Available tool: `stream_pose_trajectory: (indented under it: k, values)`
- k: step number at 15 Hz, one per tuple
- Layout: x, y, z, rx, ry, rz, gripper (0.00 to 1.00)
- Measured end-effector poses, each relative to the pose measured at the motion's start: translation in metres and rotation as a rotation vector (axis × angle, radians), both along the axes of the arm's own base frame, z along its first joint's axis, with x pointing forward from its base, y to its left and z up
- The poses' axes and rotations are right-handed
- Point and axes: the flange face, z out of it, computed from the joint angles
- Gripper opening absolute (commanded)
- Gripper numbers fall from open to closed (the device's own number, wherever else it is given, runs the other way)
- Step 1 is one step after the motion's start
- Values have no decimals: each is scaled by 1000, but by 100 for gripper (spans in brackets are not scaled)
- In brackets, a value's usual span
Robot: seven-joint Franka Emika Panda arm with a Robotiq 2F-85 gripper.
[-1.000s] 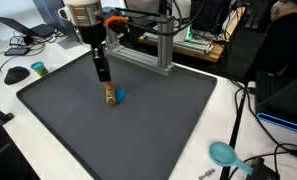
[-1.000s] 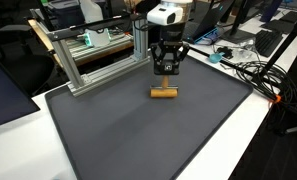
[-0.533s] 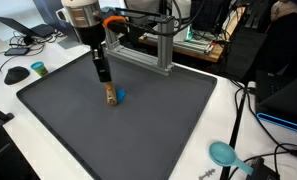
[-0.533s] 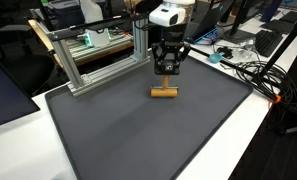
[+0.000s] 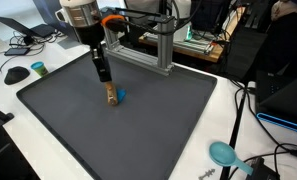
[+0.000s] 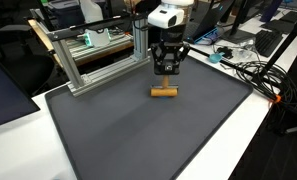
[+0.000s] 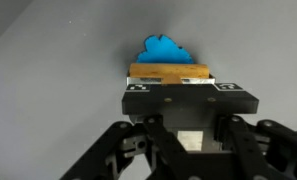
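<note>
Wooden bar point(image 7: 169, 72), tan with a blue lump behind, is held in the gripper point(image 6: 166, 70), which is closed on it.

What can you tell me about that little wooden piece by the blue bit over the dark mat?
The wooden piece is a short tan bar, wood by its look, held upright over the dark grey mat. A bright blue piece with a lobed outline lies separately on the mat under it. The gripper is closed on it, holding it.
</note>
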Motion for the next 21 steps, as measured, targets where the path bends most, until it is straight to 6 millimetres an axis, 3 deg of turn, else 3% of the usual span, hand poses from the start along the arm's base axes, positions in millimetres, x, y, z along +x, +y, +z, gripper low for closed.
stream_pose_trajectory:
  k: [10,21]
  values:
    - [0,0,0,28,35,42,22]
    - [-3,18,-7,58,120,68,22]
